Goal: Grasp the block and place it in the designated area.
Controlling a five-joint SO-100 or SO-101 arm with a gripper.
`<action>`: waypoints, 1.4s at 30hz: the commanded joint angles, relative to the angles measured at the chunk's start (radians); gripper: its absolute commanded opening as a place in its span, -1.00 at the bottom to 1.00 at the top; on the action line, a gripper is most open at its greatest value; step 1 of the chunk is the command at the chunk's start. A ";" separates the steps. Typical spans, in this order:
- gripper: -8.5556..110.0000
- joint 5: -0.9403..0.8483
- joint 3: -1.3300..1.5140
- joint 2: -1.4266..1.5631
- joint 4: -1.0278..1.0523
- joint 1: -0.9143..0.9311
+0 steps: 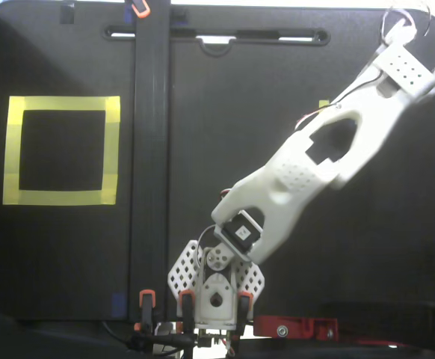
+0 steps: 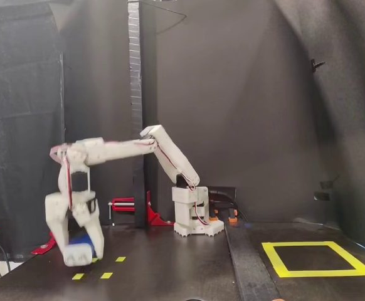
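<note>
stage: grasp made, lift judged begun | pincer (image 2: 80, 251) clamped on block (image 2: 81, 241), clear of tabletop (image 2: 170, 266) | left: carry to designated area (image 2: 318, 258), well apart from pincer

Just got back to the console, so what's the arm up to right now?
The gripper has its jaws shut on the block and holds it just above the table at the left of the side-on fixed view. The designated area, the yellow tape square at far right, holds nothing yet.

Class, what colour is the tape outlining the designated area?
Yellow; the designated area shows best in a fixed view from above.
</note>
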 commanded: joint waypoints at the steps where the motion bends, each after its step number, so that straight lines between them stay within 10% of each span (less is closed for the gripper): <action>1: -0.54 0.012 -0.023 0.126 0.043 -0.012; 23: -0.55 0.081 -0.008 0.273 0.156 -0.049; 42: -0.55 0.476 0.273 0.422 0.061 -0.383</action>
